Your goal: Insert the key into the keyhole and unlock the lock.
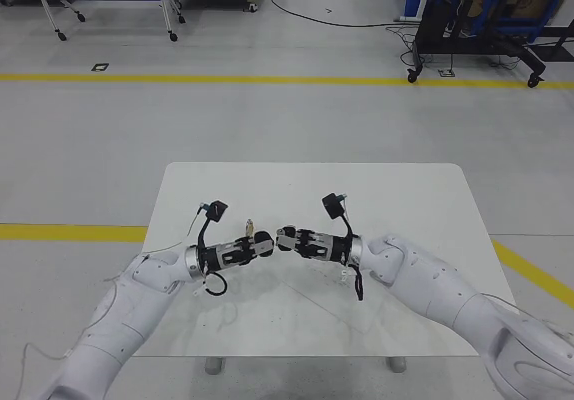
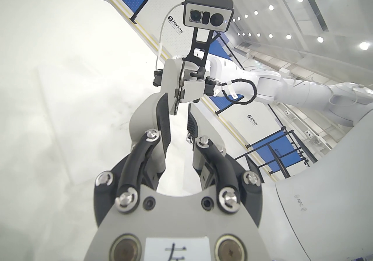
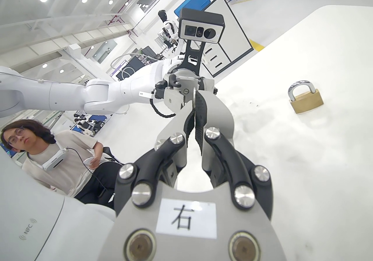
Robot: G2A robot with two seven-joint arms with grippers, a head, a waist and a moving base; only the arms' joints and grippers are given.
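Over the middle of the table (image 1: 407, 200) the two grippers meet tip to tip. Right gripper (image 3: 194, 105) has its fingers pressed nearly together, and a thin silvery edge at their ends looks to me like the key (image 3: 194, 95), though I can't be certain. Left gripper (image 2: 177, 118) stands partly open, its fingers either side of the right one's tips. Lock (image 3: 306, 97) lies on the table just beside them, shackle closed, untouched. I'd judge they are getting the key properly gripped, perhaps a handover; insertion is not yet begun. Next, one gripper must steady the lock and the other line the key up with the keyhole
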